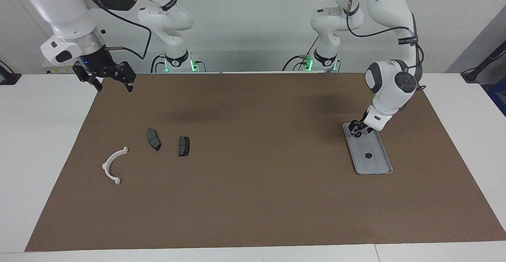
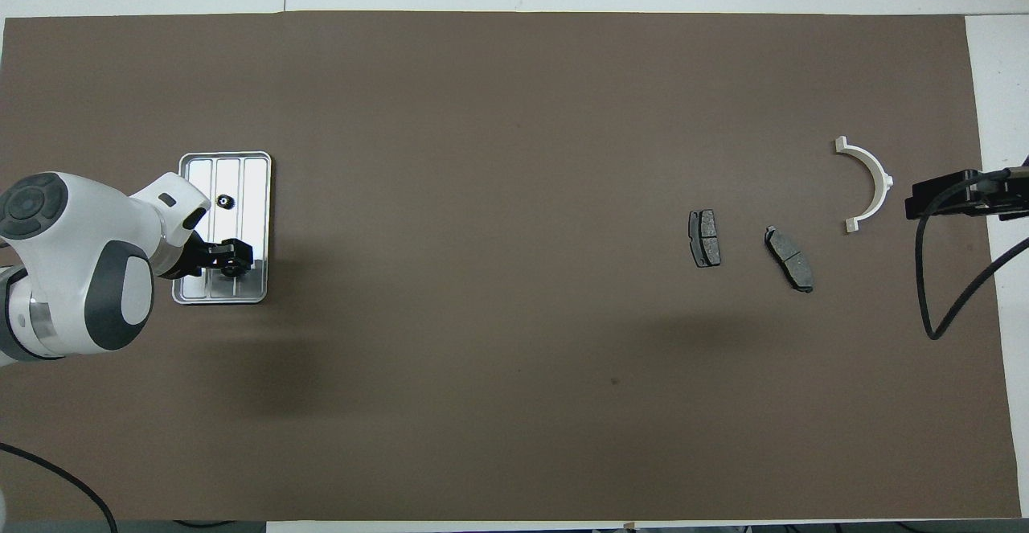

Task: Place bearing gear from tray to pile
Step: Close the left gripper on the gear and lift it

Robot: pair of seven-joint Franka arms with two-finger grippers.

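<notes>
The bearing gear (image 1: pixel 368 155) is a small dark round part lying flat on the ribbed floor of the tray (image 1: pixel 382 170), away from my left gripper (image 1: pixel 357 131), toward the tray end farther from my base. A second small dark part (image 2: pixel 231 268) sits between my fingertips at the tray end under the gripper.

Handling judgement: such a part should be stiff, dense for its bulk and smooth at the rim, so it may slip or roll. Take hold across its outer edge, fingers straddling it, and close squarely.

My left gripper is low over the tray, fingers around the dark part there; whether it is clamped or only bracketed I cannot tell. The wrist is bent down, forearm sloping from my base.

The pile, a white bracket (image 1: pixel 113 165) and two dark pads (image 1: pixel 154 139) (image 1: pixel 184 146), lies well apart toward the right arm's end of the worktop (image 1: pixel 253 198).

My right gripper (image 1: pixel 112 82) waits, raised, fingers spread.
</notes>
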